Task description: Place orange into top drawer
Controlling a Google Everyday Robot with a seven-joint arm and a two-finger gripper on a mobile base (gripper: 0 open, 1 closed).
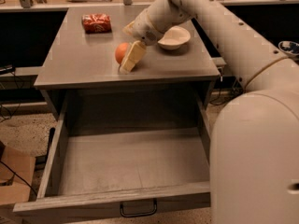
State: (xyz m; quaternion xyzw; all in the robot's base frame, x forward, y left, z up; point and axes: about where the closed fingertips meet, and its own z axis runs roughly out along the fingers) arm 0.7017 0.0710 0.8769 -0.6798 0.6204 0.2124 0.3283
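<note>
Camera view shows the claw (132, 57) down on the grey tabletop (84, 64), its pale tip pressed against the right side of the orange (120, 53) and covering part of it; it is released. The orange rests on the tabletop near the front edge, with a red snack packet (96, 23) at its 11 o'clock and a white bowl (174, 37) at its 2 o'clock. At 6 o'clock from the orange, the top drawer (117, 202) stands pulled open, its black handle (138, 209) on the front panel.
</note>
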